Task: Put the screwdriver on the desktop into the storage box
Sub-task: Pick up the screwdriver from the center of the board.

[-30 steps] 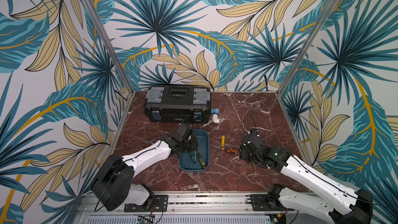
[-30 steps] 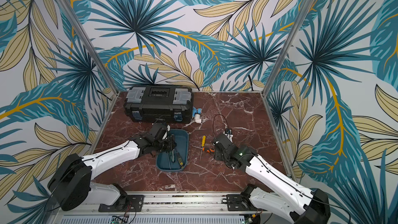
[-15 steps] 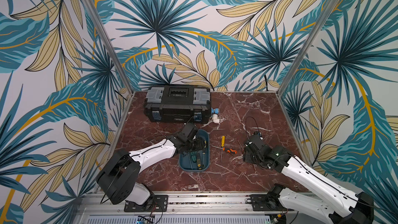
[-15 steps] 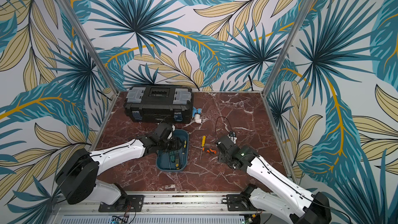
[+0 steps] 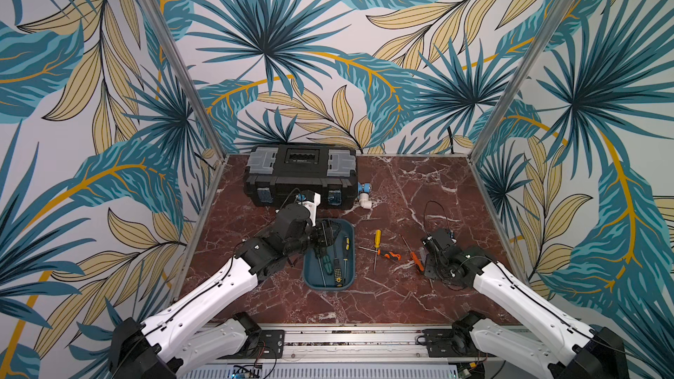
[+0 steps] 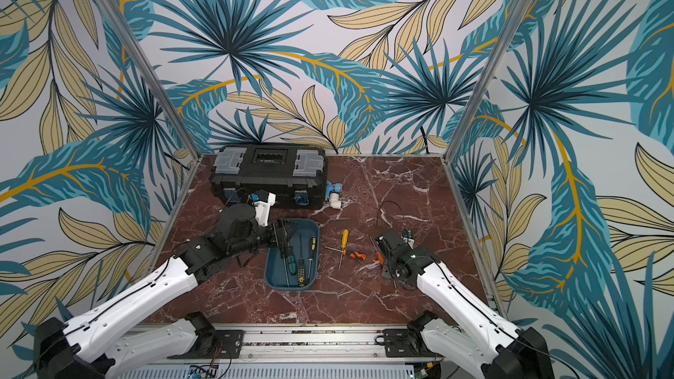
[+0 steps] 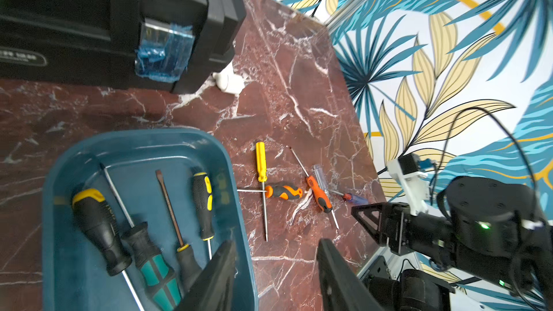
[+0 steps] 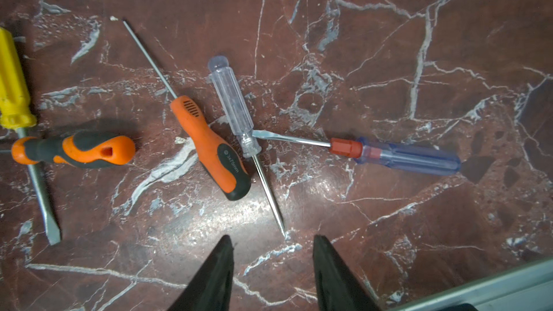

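Note:
The teal storage box point(image 5: 330, 285) lies mid-desktop and holds several screwdrivers point(image 7: 98, 222). My left gripper point(image 7: 276, 245) hovers open and empty at the box's far end point(image 5: 330, 236), one finger over the rim point(image 7: 239, 204), the other over bare desktop point(image 7: 293, 91). Several more screwdrivers lie right of the box: yellow-handled point(image 5: 378, 238), orange-and-black point(image 8: 77, 149), slim orange point(image 8: 209, 145), clear-handled point(image 8: 233, 106) and blue-handled point(image 8: 410, 157). My right gripper point(image 8: 273, 239) is open and empty just above the desktop point(image 5: 425, 255), close to the tip of the clear-handled one.
A black toolbox point(image 5: 301, 173) with grey lid compartments stands at the back, a white-and-blue pipe fitting point(image 5: 364, 195) beside its right end. Aluminium rails point(image 5: 346, 337) edge the desktop and patterned walls enclose it. A black cable point(image 5: 436, 213) loops above my right wrist.
My left gripper has opened and left a small black-and-yellow-handled screwdriver in the storage box, then drawn back toward the box's far end. The right gripper has shifted slightly rightward.

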`<state>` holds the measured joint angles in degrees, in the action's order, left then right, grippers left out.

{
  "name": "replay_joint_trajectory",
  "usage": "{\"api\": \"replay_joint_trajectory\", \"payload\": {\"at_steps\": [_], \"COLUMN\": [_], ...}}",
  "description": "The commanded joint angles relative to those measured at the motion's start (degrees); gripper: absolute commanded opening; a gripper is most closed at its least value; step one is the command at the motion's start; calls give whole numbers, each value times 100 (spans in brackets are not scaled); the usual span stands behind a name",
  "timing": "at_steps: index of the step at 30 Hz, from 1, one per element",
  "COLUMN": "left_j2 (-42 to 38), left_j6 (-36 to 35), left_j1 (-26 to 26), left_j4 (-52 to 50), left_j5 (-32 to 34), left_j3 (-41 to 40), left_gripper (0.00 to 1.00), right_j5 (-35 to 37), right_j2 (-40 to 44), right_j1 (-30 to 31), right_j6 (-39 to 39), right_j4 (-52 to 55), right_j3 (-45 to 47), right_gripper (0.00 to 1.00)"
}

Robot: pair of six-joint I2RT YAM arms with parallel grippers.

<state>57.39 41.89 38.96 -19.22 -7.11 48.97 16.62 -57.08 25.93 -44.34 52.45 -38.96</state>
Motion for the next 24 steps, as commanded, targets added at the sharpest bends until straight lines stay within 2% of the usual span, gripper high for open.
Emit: {"api": "replay_joint_trajectory", "payload": {"at_steps": [1,4,5,9,13,17,24], "left_j2": [-265,-398,-405,-371,-339,-342,-415], "left_j6": [-168,-69,-43,-30,38,33,-106], "left_j1": [-20,-33,-33,-38,-44,-44,-45], "left_j4": [-92,100,123,140,211,225,-10], "left_j5": [213,254,247,66,-49,-120,-263], "left_j3": [1,-236,-280,-395,-524,-588,-594], "left_gripper": [48,48,48,48,47,48,48], "right_j5": [-63,-295,-172,-44,77,166,330], "right_j2": [-153,-350,-408,-479,-456,-250,-210], "right_j1": [-295,-574,-617,-1111,-1541,-1563,-1578], "right_j6": [305,503,540,364,-363,-1304,-1629], "right_j4": [-162,-374,-321,-204,-235,-462,-626], "right_j3": [14,-8,-68,-86,115,459,503], "right_gripper": [50,50,51,67,68,68,68]}}
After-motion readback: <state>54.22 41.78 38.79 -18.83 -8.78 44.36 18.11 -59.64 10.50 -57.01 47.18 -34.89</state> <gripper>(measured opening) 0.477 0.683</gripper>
